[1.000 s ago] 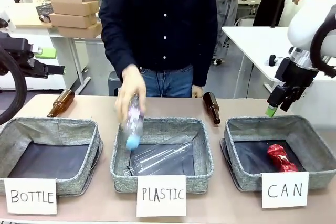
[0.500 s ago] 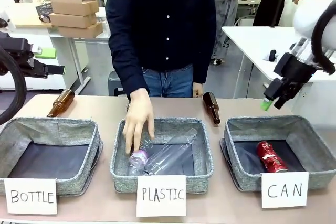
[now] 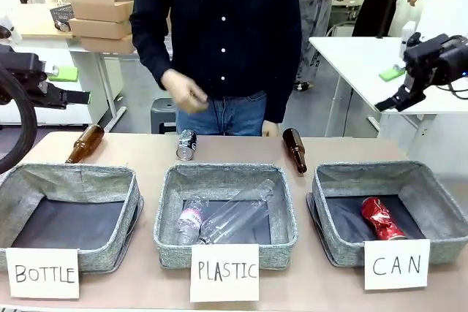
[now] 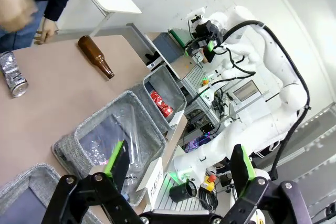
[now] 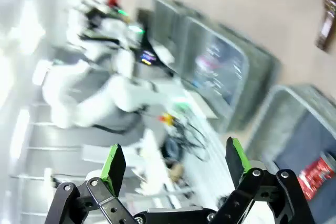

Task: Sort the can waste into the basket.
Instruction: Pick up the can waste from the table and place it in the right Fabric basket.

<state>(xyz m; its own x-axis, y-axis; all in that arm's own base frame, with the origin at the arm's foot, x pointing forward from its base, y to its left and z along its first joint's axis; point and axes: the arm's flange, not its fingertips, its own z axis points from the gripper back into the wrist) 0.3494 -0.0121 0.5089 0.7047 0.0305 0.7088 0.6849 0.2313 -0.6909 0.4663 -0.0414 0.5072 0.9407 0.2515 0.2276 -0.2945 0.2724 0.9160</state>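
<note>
A shiny red can [image 3: 382, 218] lies inside the grey basket [image 3: 431, 189] marked "CAN" at the right. A silver can [image 3: 186, 144] lies on the table behind the middle basket. My right gripper [image 3: 398, 87] hangs open high above and behind the CAN basket, holding nothing. At the far left edge my left gripper [image 3: 68, 85] stays open and raised. The left wrist view has its open gripper [image 4: 178, 161] and the PLASTIC basket. The blurred right wrist view shows its open gripper [image 5: 175, 165], the red can [image 5: 317, 174] and the basket [image 5: 294, 119].
The "PLASTIC" basket [image 3: 289, 213] holds clear bottles [image 3: 230, 217]; the "BOTTLE" basket [image 3: 124, 195] sits at the left. Brown bottles lie at the back left [image 3: 85, 143] and back centre-right [image 3: 295, 149]. A person stands at the far side, one hand [image 3: 183, 93] raised.
The person dropped a clear bottle into the PLASTIC basket and pulled the hand back, uncovering the silver can. My right gripper rose up and away from the CAN basket; the red can settled.
</note>
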